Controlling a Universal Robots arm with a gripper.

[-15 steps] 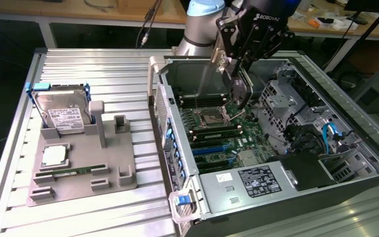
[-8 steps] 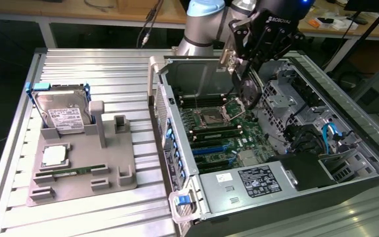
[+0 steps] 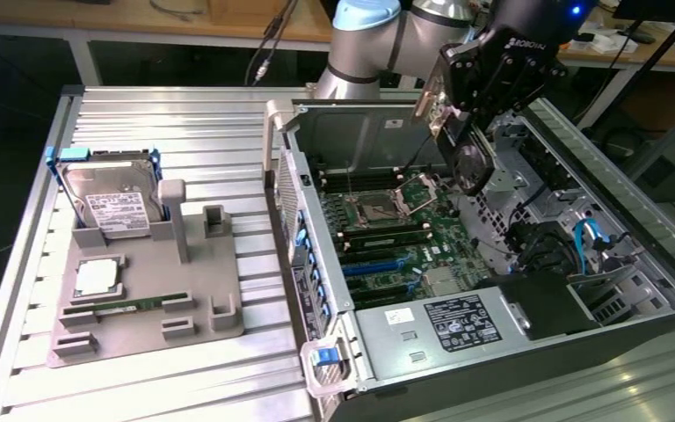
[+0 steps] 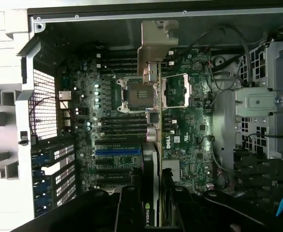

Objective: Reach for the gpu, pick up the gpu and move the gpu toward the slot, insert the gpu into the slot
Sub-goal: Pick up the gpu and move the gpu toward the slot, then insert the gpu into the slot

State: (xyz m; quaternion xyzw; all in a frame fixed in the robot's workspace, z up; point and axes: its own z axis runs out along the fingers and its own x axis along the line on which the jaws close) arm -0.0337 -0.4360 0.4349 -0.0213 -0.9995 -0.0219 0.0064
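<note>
End effector (image 4: 153,205) grips the gpu (image 4: 156,48) between its fingers, card held edge-on above the motherboard (image 4: 189,121) inside the open case (image 3: 619,264). Blue slot (image 4: 118,151) lies below the end effector, just beside the card's line; card and slot are apart.

Hard drive (image 3: 110,207), grey holder (image 3: 197,283) — open computer case (image 3: 361,134)

Tool (image 4: 152,198) grips gpu (image 4: 152,125) edge-on over motherboard (image 4: 194,130).
</note>
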